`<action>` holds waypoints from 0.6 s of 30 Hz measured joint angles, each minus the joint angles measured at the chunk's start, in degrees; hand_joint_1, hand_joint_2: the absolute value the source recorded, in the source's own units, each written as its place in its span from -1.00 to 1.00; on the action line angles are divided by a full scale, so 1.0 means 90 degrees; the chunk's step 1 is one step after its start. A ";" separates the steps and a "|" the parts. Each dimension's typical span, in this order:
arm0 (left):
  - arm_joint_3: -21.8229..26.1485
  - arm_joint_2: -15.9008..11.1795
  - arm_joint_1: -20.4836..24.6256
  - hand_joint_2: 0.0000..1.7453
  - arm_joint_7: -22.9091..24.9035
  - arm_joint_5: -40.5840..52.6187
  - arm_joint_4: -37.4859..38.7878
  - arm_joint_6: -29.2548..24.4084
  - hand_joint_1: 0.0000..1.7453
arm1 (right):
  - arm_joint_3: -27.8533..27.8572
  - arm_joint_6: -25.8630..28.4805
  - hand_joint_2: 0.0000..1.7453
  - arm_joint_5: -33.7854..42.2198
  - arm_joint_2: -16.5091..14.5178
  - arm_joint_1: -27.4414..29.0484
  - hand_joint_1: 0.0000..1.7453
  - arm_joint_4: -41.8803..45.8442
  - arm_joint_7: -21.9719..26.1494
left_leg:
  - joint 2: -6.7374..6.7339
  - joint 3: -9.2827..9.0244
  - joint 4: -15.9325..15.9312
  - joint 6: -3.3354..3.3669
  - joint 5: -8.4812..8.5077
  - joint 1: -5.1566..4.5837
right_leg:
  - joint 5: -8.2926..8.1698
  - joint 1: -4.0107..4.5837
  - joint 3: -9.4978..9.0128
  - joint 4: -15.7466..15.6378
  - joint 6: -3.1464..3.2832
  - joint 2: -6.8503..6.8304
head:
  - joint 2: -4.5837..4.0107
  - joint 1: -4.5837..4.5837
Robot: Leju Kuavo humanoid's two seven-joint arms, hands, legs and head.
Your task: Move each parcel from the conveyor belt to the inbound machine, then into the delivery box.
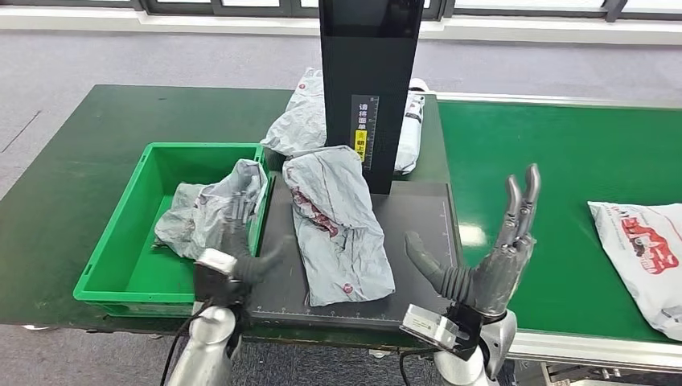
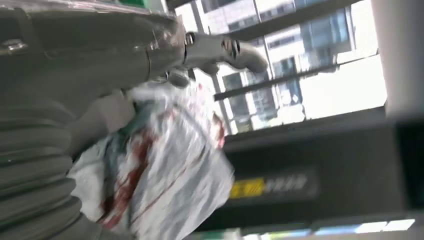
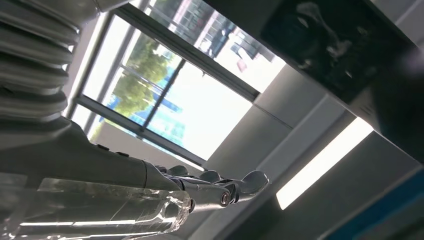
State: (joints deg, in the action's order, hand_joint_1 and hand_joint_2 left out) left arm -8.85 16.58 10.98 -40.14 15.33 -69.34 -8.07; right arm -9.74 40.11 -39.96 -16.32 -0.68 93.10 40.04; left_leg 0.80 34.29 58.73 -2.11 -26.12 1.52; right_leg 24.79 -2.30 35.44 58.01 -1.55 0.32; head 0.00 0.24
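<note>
- Left hand (image 1: 233, 261) of the humanoid robot rises at the near right corner of the green delivery box (image 1: 104, 269), its dark fingers (image 1: 238, 211) up against a crumpled grey parcel (image 1: 205, 211); whether they grip the bag cannot be told from the head view, and the left wrist view is too blurred to settle it.
- That crumpled parcel lies inside the box, slumped against its right wall, with one end standing above the rim.
- Right hand (image 1: 482, 257) is raised over the near right corner of the inbound machine's black scanning plate (image 1: 418, 233), fingers spread and pointing up, thumb out to the left, holding nothing.
- Between the 2 hands, a second grey parcel with red print (image 1: 339, 229) lies flat on the plate, its far end touching the foot of the machine's black upright column (image 1: 370, 88).
- Behind the column, more grey and white bags (image 1: 301, 121) are heaped on the green table.
- On the green conveyor belt (image 1: 555, 153) at right, a white parcel with red lettering (image 1: 643, 253) lies at the picture's right edge, well apart from the right hand.
</note>
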 joint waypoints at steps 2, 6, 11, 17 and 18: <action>-0.0203 0.0054 0.0365 1.00 -0.0001 0.0226 0.0662 -0.0261 -1.00 | 0.0001 0.0000 1.00 -0.0018 -0.0004 0.0010 -1.00 0.0172 0.0000 | 0.0000 -0.0001 0.0000 0.0001 0.0001 -0.0001 | -0.0006 -0.0001 -0.0001 0.0000 -0.0002 0.0000 | 0.0000 0.0001; -0.0332 0.0178 0.0829 1.00 0.0001 0.0353 0.1658 -0.0411 -1.00 | 0.0002 0.0000 1.00 -0.0033 -0.0005 0.0023 -1.00 0.0365 -0.0003 | -0.0014 -0.0007 0.0001 -0.0001 0.0003 -0.0001 | -0.0015 -0.0001 0.0001 0.0000 0.0005 0.0009 | 0.0000 -0.0001; -0.0386 0.0352 0.1393 1.00 0.0104 0.0794 0.2902 -0.0667 -1.00 | -0.0001 -0.0002 1.00 -0.0015 -0.0010 0.0020 -1.00 0.0451 -0.0002 | -0.0004 0.0001 0.0000 0.0005 0.0008 0.0000 | -0.0014 0.0000 -0.0002 0.0000 0.0005 -0.0003 | -0.0001 0.0001; -0.0656 0.0452 0.1904 1.00 0.0980 0.1119 0.4285 -0.0988 -1.00 | -0.0013 -0.0004 1.00 0.0148 -0.0017 -0.0040 -1.00 0.0428 -0.0002 | -0.0003 0.0002 0.0000 0.0005 0.0008 -0.0001 | -0.0014 -0.0001 -0.0002 0.0001 0.0005 0.0000 | -0.0001 0.0001; -0.0705 0.0454 0.1955 1.00 0.1133 0.1148 0.4455 -0.1000 -1.00 | -0.0015 -0.0005 1.00 0.0135 -0.0018 -0.0045 -1.00 0.0420 -0.0002 | -0.0003 0.0002 0.0000 0.0005 0.0008 -0.0001 | -0.0014 -0.0001 -0.0002 0.0000 0.0005 0.0000 | 0.0000 0.0002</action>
State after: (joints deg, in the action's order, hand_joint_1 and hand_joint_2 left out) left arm -15.19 20.67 28.58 -29.94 25.66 -29.24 -17.07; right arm -9.87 40.06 -38.75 -16.49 -1.09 96.88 40.02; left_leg 0.78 34.31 58.72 -2.06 -26.05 1.51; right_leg 24.67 -2.31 35.43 58.02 -1.51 0.32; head 0.00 0.26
